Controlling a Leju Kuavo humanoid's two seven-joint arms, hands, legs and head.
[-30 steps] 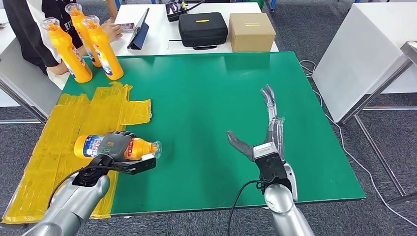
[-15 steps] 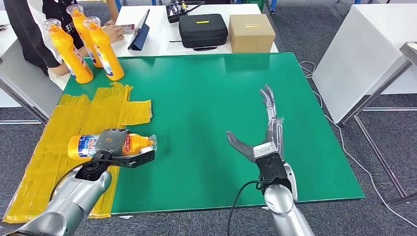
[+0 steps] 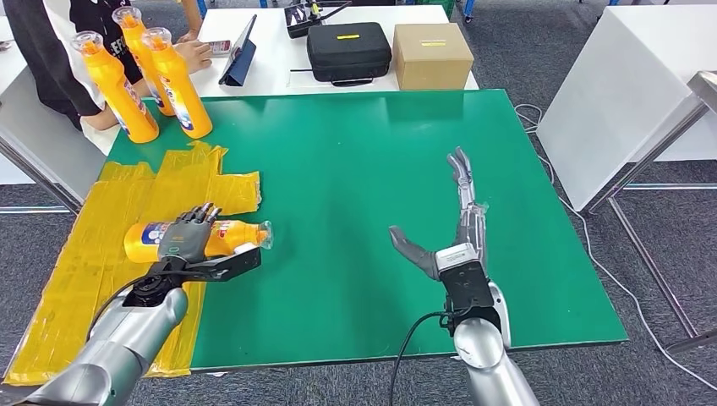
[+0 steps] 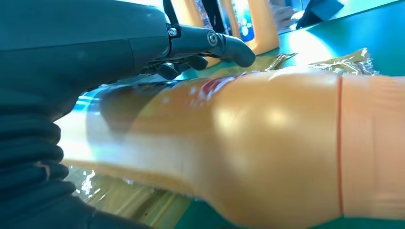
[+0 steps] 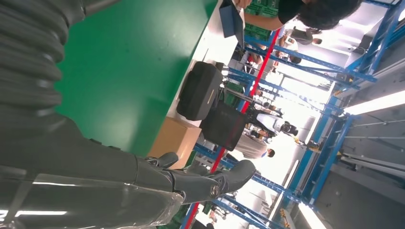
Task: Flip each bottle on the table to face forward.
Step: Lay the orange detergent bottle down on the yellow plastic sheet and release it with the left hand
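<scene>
Here, yellow sheeting [image 3: 93,254] covers the green table's [image 3: 372,169] left edge.

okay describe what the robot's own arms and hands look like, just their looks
Both arms are rounded silver metal tubes with a black cable looping near each wrist. The left hand has a dark grey back bearing a small green mark. The right hand has slim silvery-grey segmented fingers above a black wrist block.

No legible text; bottle [image 3: 196,239] label print too blurred to read.
</scene>
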